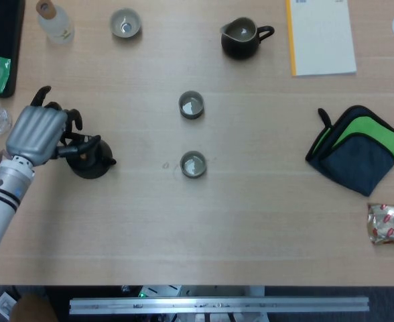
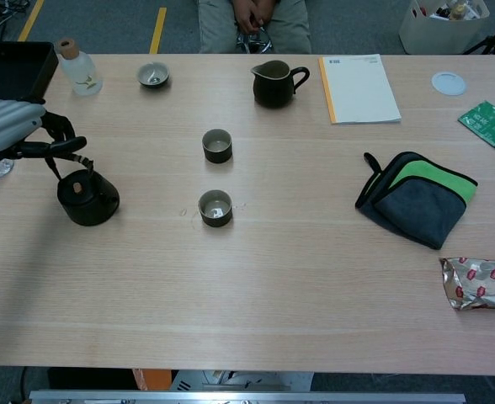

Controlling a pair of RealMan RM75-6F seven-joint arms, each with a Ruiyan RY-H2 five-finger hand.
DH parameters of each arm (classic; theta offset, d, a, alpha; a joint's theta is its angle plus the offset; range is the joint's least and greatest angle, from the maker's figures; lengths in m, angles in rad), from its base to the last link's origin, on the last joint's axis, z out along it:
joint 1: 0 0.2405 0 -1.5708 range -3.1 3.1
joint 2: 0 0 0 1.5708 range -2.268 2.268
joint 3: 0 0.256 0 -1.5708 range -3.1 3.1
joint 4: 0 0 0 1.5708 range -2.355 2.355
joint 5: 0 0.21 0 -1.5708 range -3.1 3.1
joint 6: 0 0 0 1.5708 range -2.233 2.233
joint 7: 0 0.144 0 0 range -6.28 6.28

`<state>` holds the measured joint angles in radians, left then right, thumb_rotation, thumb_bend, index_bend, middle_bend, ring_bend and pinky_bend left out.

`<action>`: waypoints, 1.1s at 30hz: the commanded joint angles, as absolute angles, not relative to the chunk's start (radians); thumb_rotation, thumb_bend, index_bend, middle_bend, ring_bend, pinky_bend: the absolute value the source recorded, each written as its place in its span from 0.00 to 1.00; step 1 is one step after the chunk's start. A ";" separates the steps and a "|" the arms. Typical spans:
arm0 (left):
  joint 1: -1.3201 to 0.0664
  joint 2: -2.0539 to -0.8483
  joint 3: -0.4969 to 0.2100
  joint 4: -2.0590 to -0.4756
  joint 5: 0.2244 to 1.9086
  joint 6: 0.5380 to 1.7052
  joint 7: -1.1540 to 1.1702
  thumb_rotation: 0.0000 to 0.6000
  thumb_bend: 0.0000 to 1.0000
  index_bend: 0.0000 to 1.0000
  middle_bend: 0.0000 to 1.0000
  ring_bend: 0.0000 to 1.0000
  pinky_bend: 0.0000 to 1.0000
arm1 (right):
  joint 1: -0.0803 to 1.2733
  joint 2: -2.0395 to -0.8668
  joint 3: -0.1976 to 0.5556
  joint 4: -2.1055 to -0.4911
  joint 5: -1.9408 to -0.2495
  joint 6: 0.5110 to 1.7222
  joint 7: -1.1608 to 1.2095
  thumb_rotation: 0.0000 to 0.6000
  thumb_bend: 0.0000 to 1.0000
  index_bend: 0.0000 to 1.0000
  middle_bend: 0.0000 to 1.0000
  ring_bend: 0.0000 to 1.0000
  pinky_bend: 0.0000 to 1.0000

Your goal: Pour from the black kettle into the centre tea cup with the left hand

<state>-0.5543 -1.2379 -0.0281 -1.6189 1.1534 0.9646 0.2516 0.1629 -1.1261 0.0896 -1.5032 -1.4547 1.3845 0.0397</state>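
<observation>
Black kettle (image 1: 90, 161) standing upright on the table (image 1: 204, 228) at its left side, well apart from the row of cups. Left hand (image 1: 36, 131) hovering just beside and slightly above the kettle, to its left; fingers (image 1: 76, 146) curled around the raised handle (image 2: 62, 160), which in the chest view appears as a thin arch above the lid. The fingers actually hook the handle: its top bar runs inside them in the chest view. No sign of the kettle lifted; base flat on the table.

Three small cups in a rough line running away from the robot: near cup (image 1: 193, 164), centre tea cup (image 1: 191, 105), far cup (image 1: 125, 23). Centre tea cup lying to the right of the kettle and a little farther from the robot, so a carry rightward and slightly away, then a tilt with the spout (image 1: 110, 161) leading. Spout already pointing right, toward the cups, which suits the pour.

Right hand absent from both views; left hand plainly the nearer and the only one placed for the job. Judged stage: handle hooked, lift and pour not yet begun.
</observation>
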 commanded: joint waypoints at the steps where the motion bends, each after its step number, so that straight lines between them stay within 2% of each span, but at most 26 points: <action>1: -0.521 -1.215 -0.009 -1.654 1.164 1.006 0.256 0.00 0.16 0.42 0.50 0.32 0.00 | 0.162 -1.125 0.089 -1.505 -1.458 1.388 0.040 1.00 0.06 0.08 0.22 0.11 0.20; 11: -0.452 -1.200 0.019 -1.716 1.203 1.093 0.265 0.02 0.16 0.42 0.50 0.32 0.00 | 0.158 -1.122 0.089 -1.506 -1.459 1.395 0.046 1.00 0.06 0.08 0.22 0.11 0.20; 18: -0.420 -1.217 0.026 -1.714 1.296 1.157 0.235 0.24 0.16 0.41 0.46 0.31 0.00 | 0.150 -1.119 0.086 -1.503 -1.462 1.406 0.055 1.00 0.06 0.08 0.22 0.11 0.20; 23: -0.409 -1.223 0.040 -1.741 1.316 1.158 0.260 0.34 0.16 0.42 0.46 0.32 0.00 | 0.148 -1.121 0.085 -1.501 -1.459 1.403 0.057 1.00 0.06 0.08 0.22 0.11 0.20; 33: -0.394 -1.282 0.040 -1.743 1.283 1.152 0.324 0.35 0.16 0.43 0.47 0.33 0.00 | 0.150 -1.121 0.085 -1.494 -1.456 1.394 0.057 1.00 0.06 0.08 0.22 0.11 0.20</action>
